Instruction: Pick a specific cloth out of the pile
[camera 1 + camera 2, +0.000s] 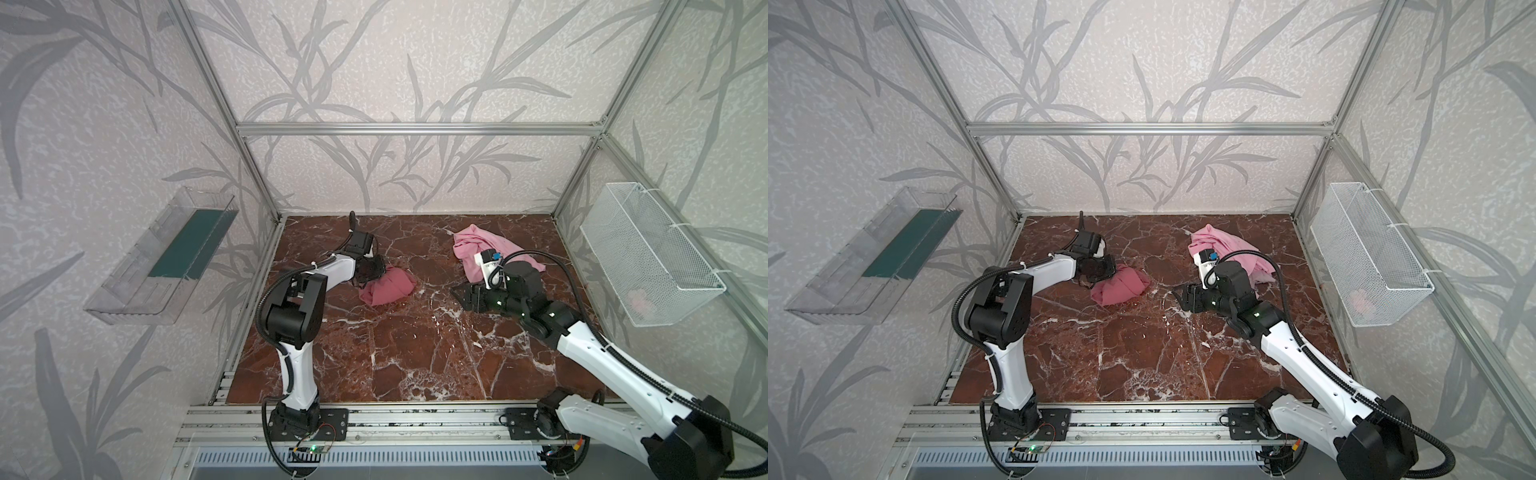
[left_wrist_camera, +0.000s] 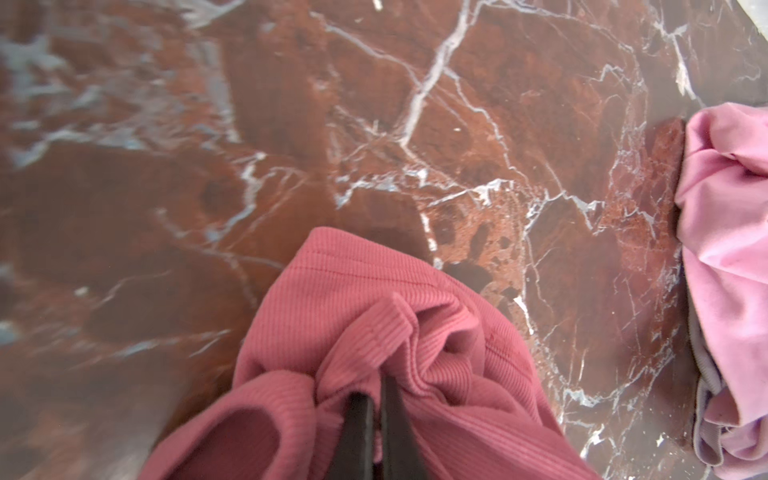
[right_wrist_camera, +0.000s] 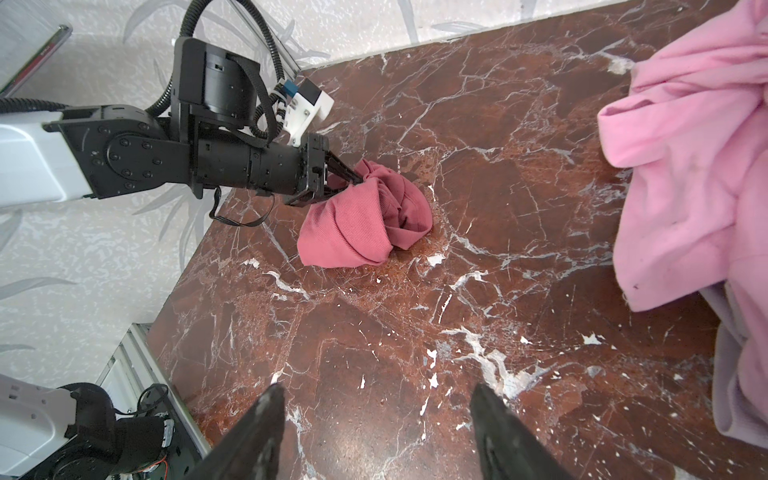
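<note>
1. The cloth [image 1: 388,286] sits bunched on the table [image 1: 415,361], left of centre toward the far side. It is well apart from the pile [image 1: 486,249], which lies far right.
2. The left gripper [image 3: 356,179] is clamped tight on a fold at the cloth's left edge, with ribbed fabric pinched between its jaws.
3. The right gripper [image 3: 374,399] is empty, jaws spread. It hangs well above bare marble between cloth and pile, touching neither.
4. My read is that the picking-out is mostly done, since the cloth is separated and gripped. What's left looks like a lift or a release. As far as I can tell, the cloth rests on the table, not raised.
5. The left wrist view gives the close-up. It shows the ribbed weave, the fold caught between the fingertips [image 2: 355,432], and the pile's edge with a pale greyish piece beneath. The top views hide that pinch behind the wrist.
6. The right wrist view shows the whole left gripper side-on against the cloth, plus its own open jaws. Only the top views show both arms and the full layout.
</note>
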Controlling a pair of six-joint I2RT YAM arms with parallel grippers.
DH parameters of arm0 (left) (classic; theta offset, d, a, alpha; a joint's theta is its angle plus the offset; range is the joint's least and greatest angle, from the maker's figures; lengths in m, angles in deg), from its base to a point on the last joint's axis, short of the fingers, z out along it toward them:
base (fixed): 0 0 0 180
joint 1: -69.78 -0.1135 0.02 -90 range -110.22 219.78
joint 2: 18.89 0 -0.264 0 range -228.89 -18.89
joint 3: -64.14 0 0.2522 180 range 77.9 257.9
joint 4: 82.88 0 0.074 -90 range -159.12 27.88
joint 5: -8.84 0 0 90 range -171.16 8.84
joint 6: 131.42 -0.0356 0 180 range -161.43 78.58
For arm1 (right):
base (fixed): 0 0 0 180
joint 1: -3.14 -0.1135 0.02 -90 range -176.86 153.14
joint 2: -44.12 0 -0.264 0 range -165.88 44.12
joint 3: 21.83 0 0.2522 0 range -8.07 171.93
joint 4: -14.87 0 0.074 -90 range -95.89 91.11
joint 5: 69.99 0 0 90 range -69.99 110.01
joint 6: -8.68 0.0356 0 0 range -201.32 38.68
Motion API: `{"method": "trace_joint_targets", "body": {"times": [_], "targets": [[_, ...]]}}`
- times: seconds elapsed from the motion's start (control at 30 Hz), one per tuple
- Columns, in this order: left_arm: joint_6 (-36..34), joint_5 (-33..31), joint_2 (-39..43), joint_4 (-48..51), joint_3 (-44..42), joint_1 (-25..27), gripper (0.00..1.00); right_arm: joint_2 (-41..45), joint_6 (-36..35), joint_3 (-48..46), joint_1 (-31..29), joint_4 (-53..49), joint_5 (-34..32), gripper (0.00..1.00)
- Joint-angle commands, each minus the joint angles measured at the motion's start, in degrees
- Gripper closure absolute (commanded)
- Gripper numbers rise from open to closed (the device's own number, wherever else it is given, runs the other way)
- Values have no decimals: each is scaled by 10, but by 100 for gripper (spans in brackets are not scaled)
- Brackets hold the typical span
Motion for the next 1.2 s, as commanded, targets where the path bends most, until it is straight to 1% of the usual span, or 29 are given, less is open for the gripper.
{"method": "trace_joint_targets", "body": {"times": [0.0, 0.1, 0.13, 0.3, 0.47, 0.57, 0.63, 0.7, 0.8, 0.87, 1.17], "targets": [[3, -20, 36, 6, -27, -12, 92, 11, 1, 3, 1, 1, -5, 30], [-1, -26, 63, 6, -42, -12, 80, 11, 0, 3, 1, 0, -4, 30], [-1, -28, 73, 8, -46, -12, 77, 11, 0, 3, 1, 0, -5, 30], [2, -38, 134, 13, -75, -11, 75, 17, 0, 3, 1, -2, -6, 30], [-15, -62, 198, 55, -84, 3, 74, 19, 1, 0, 1, 1, -7, 30], [-40, -96, 227, 98, -74, 34, 74, 17, 1, -1, 1, 4, -6, 30], [-62, -129, 238, 126, -61, 71, 74, 16, 2, -3, 1, 7, -6, 30], [-77, -144, 242, 134, -54, 107, 74, 14, 3, -5, 1, 11, -5, 30], [-66, -119, 236, 124, -56, 134, 74, 13, 5, -6, 1, 14, -2, 30], [-56, -96, 229, 99, -67, 138, 75, 15, 7, -11, 2, 19, -3, 30], [-27, -66, 156, 45, -87, 140, 77, 17, 5, -19, 1, 19, -10, 30]]}}
